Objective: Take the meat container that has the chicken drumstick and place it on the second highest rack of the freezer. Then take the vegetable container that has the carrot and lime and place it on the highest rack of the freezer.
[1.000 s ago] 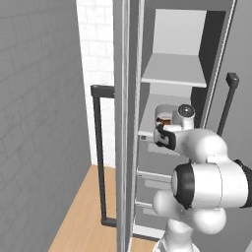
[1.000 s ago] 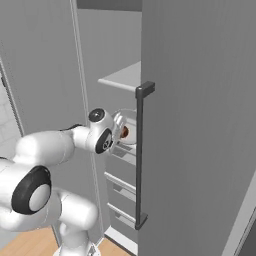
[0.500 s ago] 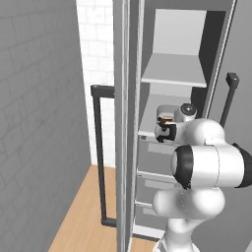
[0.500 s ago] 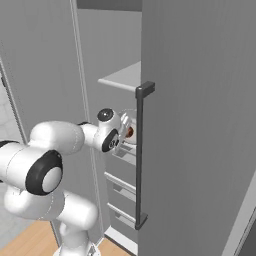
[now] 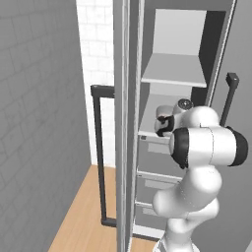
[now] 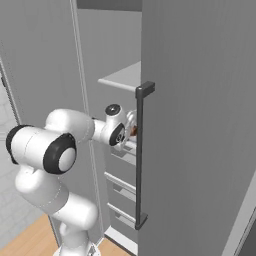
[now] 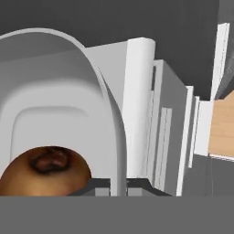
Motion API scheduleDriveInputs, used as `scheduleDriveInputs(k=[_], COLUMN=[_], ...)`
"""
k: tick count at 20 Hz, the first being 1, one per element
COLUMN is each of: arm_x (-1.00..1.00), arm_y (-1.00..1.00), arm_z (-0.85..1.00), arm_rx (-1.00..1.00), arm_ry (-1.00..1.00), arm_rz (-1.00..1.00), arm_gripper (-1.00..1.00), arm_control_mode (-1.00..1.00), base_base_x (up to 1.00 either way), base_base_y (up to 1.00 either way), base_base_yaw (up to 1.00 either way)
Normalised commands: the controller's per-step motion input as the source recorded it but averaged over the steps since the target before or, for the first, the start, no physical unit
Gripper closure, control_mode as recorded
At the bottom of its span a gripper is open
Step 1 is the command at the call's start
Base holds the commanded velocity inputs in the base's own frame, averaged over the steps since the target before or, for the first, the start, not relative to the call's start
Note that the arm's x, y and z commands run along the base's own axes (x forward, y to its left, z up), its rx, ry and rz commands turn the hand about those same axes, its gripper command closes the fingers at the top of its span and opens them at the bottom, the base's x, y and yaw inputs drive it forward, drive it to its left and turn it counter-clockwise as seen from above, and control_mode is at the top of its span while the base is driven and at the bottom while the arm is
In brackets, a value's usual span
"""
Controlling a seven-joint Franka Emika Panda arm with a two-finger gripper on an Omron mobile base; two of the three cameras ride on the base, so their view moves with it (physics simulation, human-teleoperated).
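Two rear base views flanking the freezer [image 5: 172,98]; hand view close inside it.

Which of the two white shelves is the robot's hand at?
The lower shelf; the gripper sits at its level, while the highest rack is well above.

Chicken drumstick [image 7: 43,171] cut off below

The place was a kitchen, rendered rather than real. A tall narrow grey freezer [image 5: 172,74] stood open, with flat white shelves [image 5: 174,71] above and grey drawers [image 5: 155,179] below, and its door [image 6: 200,125] carried a long dark bar handle [image 6: 140,155]. White tiled wall [image 5: 96,44] showed behind the appliance, plain grey panels [image 5: 39,123] flanked it, and the floor [image 5: 81,211] was light wood planking.
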Motion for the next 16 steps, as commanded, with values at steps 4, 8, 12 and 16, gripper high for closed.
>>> scheduleDriveInputs(k=[4,8,12,16], arm_x=[0.24,0.24,0.39,0.36], arm_y=[-0.05,-0.09,-0.26,-0.16], arm_z=[-0.14,-0.23,-0.39,-0.32], arm_rx=[0.00,0.00,0.00,0.00], arm_ry=[0.04,0.00,0.00,0.00], arm_rz=[0.00,0.00,0.00,0.00], arm_gripper=[1.00,1.00,1.00,1.00], arm_control_mode=[-1.00,-1.00,-1.00,-1.00], base_base_x=[0.00,0.00,0.00,0.00], base_base_y=[0.00,0.00,0.00,0.00], base_base_yaw=[0.00,0.00,0.00,0.00])
